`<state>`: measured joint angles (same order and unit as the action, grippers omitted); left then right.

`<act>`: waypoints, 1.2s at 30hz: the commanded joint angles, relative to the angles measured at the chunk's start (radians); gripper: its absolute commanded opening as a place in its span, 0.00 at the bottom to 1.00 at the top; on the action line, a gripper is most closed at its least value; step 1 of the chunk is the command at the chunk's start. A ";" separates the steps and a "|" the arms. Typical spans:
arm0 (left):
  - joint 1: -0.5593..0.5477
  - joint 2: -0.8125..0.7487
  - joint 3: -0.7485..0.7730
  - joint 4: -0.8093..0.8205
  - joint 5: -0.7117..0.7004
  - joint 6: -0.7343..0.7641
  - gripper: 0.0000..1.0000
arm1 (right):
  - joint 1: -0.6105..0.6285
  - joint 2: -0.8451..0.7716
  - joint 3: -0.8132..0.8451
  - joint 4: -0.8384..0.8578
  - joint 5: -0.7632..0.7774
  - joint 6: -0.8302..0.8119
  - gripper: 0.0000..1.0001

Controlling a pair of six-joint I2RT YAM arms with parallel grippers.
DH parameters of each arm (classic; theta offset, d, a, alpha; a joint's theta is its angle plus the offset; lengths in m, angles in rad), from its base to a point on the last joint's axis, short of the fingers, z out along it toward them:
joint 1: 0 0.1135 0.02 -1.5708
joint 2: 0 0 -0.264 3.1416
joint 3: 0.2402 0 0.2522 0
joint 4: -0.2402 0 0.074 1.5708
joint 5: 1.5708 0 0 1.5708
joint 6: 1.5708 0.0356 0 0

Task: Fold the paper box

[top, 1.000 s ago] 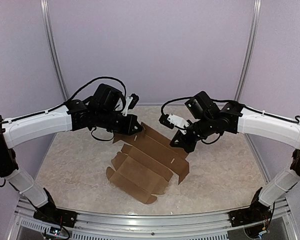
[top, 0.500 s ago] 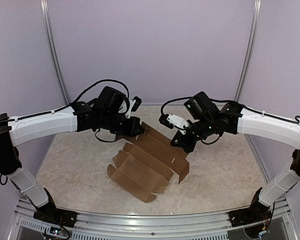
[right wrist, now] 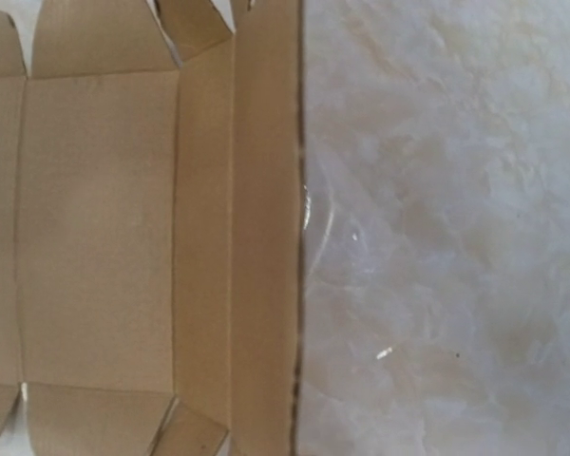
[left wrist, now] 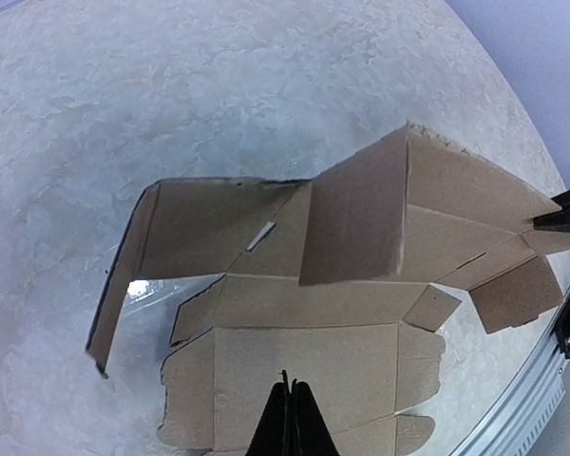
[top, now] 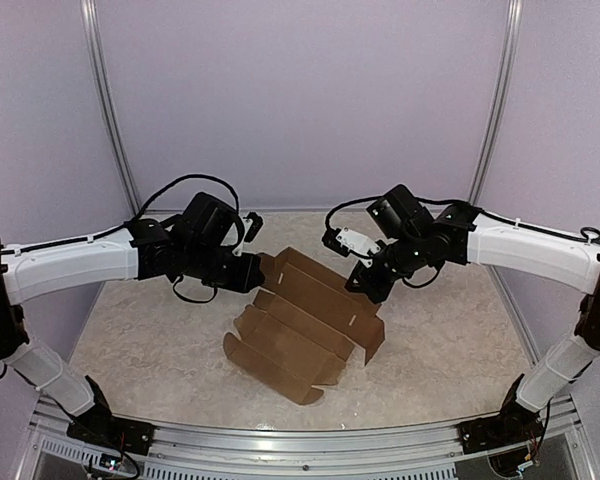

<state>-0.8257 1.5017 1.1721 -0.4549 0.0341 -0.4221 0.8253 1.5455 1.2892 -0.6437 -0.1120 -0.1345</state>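
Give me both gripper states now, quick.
Left gripper: closed, holding nothing, tips at the paper box.
Right gripper: closed, holding the paper box's edge.

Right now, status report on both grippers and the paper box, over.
Left gripper shut, empty, at the paper box. Right gripper shut on its far edge, holding it. Box lies open, flaps partly raised. Nothing in the way.

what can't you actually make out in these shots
- Right fingers: absent from the right wrist view; in the top view they are too dark and small to tell exactly how they grip the paper box.
- Left fingers: shut in the left wrist view, cut off by the bottom edge; touching the box or hovering, unclear.
- Rest of the box: cut off by the right wrist view's left edge.
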 commanded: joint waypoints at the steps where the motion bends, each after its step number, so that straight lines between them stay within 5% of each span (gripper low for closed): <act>1: -0.001 -0.037 -0.039 -0.028 -0.087 -0.023 0.00 | -0.052 0.032 -0.001 -0.032 -0.076 0.023 0.00; 12: 0.013 0.080 0.006 -0.028 -0.140 -0.026 0.00 | -0.116 0.115 0.007 -0.065 -0.271 -0.002 0.00; 36: 0.036 0.287 -0.040 -0.032 -0.190 -0.051 0.00 | -0.166 0.236 -0.021 -0.006 -0.320 0.046 0.00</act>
<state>-0.7971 1.7596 1.1549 -0.4805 -0.1398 -0.4622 0.6758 1.7687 1.2816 -0.6724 -0.4095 -0.1059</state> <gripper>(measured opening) 0.002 0.005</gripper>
